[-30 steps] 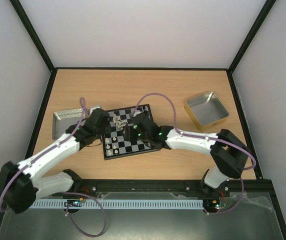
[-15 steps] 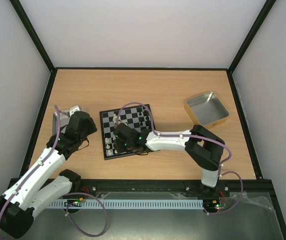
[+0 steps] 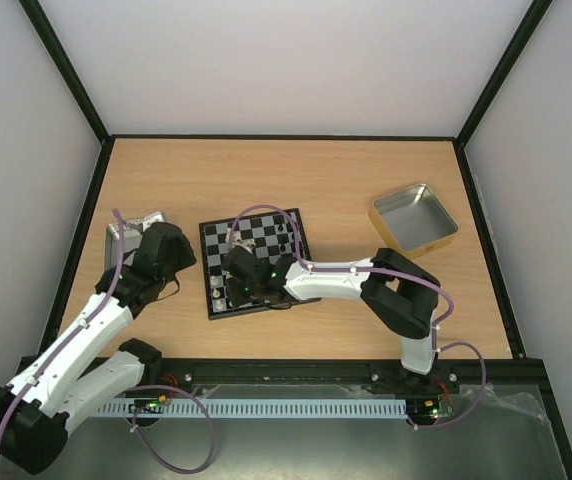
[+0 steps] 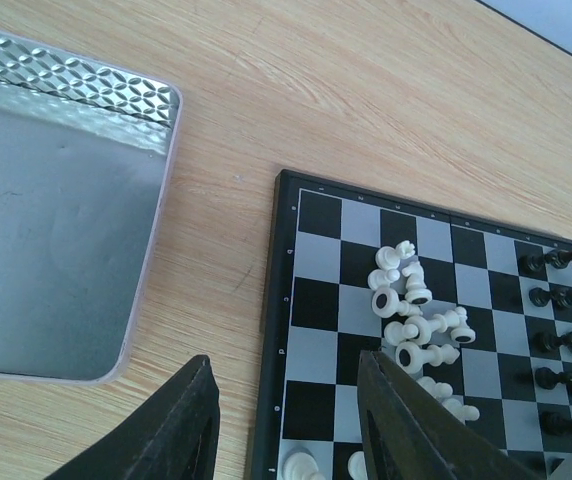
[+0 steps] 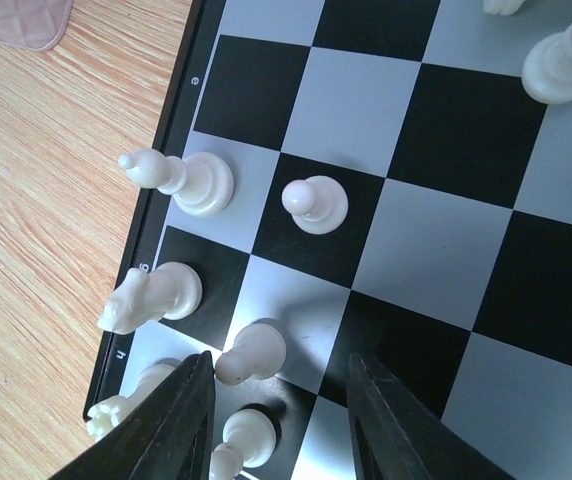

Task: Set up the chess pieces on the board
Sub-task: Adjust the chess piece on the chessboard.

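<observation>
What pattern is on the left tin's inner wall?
Embossed diamond quilting on the silver tin wall; left wrist view shows it best.

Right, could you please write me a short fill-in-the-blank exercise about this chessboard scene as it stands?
1. The toppled chess pieces heaped in the middle of the board are all ___.
2. In the left wrist view, the upright row at the board's right edge is ___.
3. The left hand, open between the silver tin and the board, holds ___.
Missing words: white; black; nothing.
</observation>
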`<state>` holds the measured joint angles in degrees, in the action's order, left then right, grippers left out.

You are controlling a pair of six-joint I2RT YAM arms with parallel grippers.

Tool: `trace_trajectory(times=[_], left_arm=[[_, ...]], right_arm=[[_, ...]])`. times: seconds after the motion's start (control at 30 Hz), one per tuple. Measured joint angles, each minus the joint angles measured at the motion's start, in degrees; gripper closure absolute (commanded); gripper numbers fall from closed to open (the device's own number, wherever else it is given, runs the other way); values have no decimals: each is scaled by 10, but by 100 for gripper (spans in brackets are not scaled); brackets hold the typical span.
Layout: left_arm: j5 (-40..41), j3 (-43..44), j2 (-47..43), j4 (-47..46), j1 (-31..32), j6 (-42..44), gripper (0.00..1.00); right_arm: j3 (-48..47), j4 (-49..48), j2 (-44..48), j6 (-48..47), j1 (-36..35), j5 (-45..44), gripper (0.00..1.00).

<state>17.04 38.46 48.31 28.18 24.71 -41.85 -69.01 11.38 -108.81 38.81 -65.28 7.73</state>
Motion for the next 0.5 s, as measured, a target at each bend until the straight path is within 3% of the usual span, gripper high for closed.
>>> trace_trajectory(times=[0.5], left_arm=[[-4, -3, 6, -4, 0, 3, 60]], right_arm=[[-7, 2, -3, 0, 0, -16, 69]])
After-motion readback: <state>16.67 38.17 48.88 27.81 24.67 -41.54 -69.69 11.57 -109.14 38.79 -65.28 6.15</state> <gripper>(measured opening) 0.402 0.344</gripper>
